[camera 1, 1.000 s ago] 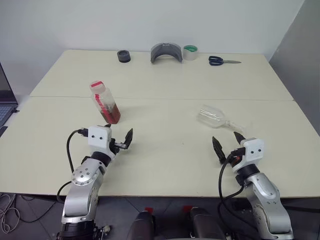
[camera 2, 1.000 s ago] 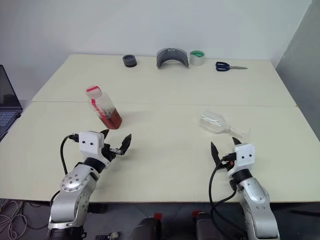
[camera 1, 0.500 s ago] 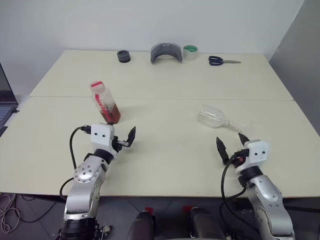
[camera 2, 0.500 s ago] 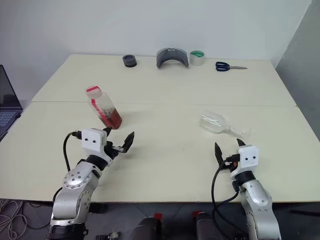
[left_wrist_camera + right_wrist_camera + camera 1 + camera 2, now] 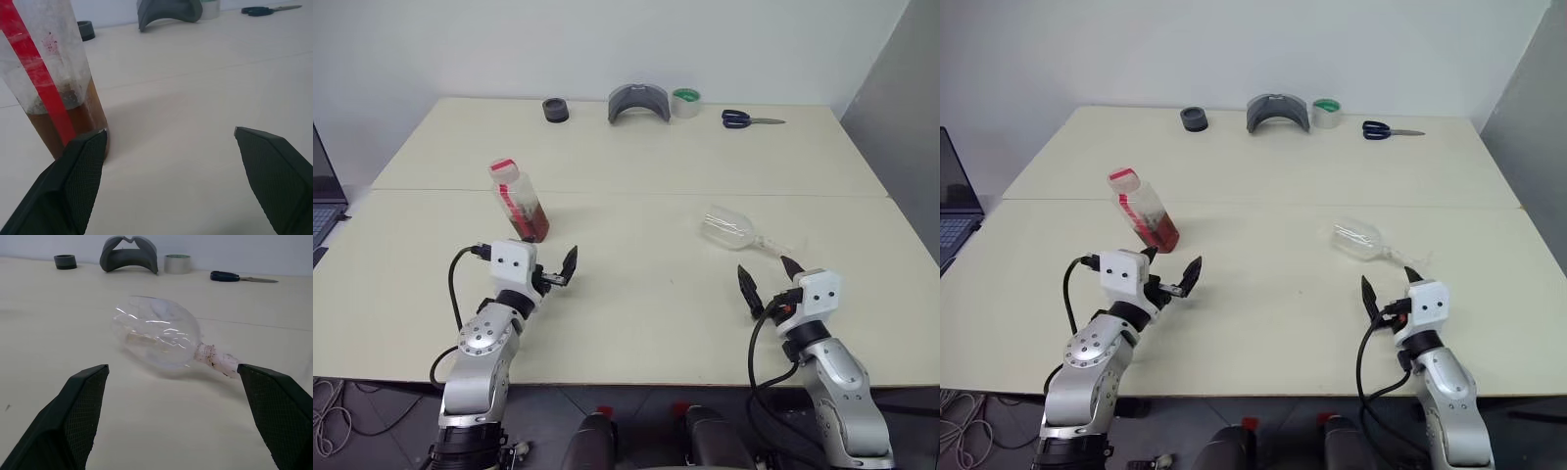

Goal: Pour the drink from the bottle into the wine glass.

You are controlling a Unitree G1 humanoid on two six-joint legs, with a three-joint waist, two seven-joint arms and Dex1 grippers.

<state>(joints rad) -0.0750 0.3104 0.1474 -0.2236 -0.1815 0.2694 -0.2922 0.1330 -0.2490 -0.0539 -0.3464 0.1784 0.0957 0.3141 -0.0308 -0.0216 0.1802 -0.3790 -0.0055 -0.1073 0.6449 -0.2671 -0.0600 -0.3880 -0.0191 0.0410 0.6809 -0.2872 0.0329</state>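
The bottle [image 5: 518, 200] stands capped at about 11 o'clock on the table [image 5: 636, 284], drink [image 5: 68, 127] low inside. The glass [image 5: 732, 229] lies on its side at 2 o'clock. Both the left gripper [image 5: 553, 274] and the right gripper [image 5: 766, 279] hang spread wide and empty, each short of its target. Likely trouble: the round glass rolls away when nudged, or the cap stays on and blocks pouring.

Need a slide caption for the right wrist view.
Open right gripper facing a clear stemmed wine glass lying on its side on the cream table.
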